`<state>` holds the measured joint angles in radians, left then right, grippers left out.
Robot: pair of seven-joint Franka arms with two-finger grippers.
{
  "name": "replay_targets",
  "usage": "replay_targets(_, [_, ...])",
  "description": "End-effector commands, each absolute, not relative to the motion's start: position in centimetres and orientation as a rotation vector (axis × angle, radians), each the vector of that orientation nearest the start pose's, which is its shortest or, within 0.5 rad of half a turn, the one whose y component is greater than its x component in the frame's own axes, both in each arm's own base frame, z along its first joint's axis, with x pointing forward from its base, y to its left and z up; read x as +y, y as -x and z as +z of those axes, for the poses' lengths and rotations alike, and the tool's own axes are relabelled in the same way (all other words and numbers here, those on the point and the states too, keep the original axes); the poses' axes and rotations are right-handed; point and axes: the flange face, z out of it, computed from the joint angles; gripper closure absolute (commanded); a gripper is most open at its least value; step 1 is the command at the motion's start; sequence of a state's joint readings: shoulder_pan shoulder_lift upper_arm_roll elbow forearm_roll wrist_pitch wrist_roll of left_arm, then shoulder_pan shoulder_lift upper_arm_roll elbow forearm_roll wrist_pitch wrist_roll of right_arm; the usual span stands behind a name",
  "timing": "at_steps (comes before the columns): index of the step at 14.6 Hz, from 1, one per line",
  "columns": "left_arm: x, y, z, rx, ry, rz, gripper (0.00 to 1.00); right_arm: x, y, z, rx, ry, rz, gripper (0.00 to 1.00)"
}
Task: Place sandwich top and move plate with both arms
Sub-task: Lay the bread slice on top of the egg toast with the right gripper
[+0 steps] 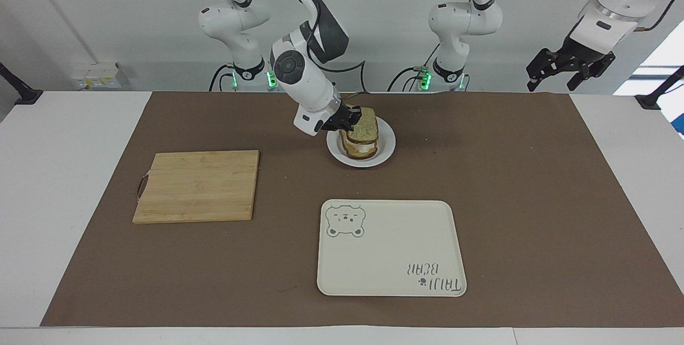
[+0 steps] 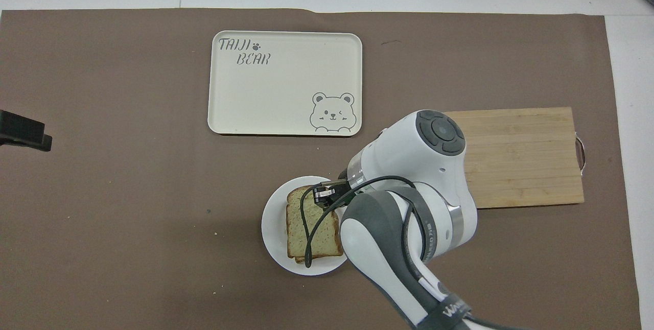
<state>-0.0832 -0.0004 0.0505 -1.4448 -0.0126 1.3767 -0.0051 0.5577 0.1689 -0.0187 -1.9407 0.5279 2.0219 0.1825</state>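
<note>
On the brown paper mat (image 1: 513,185) that covers the white table, the rectangular cream tray (image 1: 395,259) carries the only writing that can be read — "TAIJI BEAR" with a small paw print in one corner, and a winking bear's face drawn in the corner diagonal to it. Nothing lies in the tray.

The small round white plate (image 1: 388,144) sits nearer to the robots than the tray. It holds a slice of wholegrain bread with the white of a fried egg (image 1: 361,148) showing at its edge, and directly above that the sandwich top (image 1: 365,127) — a pale speckled slice of wholegrain bread with a brown crust. In the overhead view the sandwich top (image 2: 309,228) hides the egg almost wholly and lines up closely with the lower slice. Whether it rests on the egg or is just above it cannot be told.

The right gripper (image 1: 349,119) is over the plate's edge toward the right arm's end of the table, its black fingers pinching the sandwich top by its crust.

The rectangular wooden cutting board (image 1: 197,186) with a small loop at one end lies bare toward the right arm's end of the table, well apart from the plate.

The left gripper (image 1: 558,75) waits raised over the left arm's end of the table, its fingers spread wide and holding nothing.
</note>
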Motion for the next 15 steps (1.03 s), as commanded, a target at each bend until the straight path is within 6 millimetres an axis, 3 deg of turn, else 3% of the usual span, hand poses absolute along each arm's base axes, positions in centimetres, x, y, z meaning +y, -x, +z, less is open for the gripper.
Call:
replay_targets(1, [-1.6, -52.6, 66.9, 0.055, 3.139, 0.116, 0.00, 34.3, -47.8, 37.5, -0.127, 2.714, 0.323, 1.00])
replay_targets(4, [-1.6, -52.6, 66.9, 0.055, 3.139, 0.113, 0.00, 35.1, -47.3, 36.1, -0.175, 2.722, 0.326, 1.00])
replay_targets(8, [-1.5, -52.6, 66.9, 0.053, 3.139, 0.113, 0.00, 34.4, -46.3, 34.7, -0.179, 2.733, 0.366, 1.00])
replay_targets(13, [-1.5, -52.6, 66.9, 0.053, 3.139, 0.113, 0.00, 32.2, -49.0, 33.1, -0.041, 2.744, 0.319, 1.00])
replay_targets(15, [-1.6, -52.6, 66.9, 0.055, 3.139, 0.113, 0.00, 32.1, -49.0, 33.1, -0.031, 2.745, 0.322, 1.00])
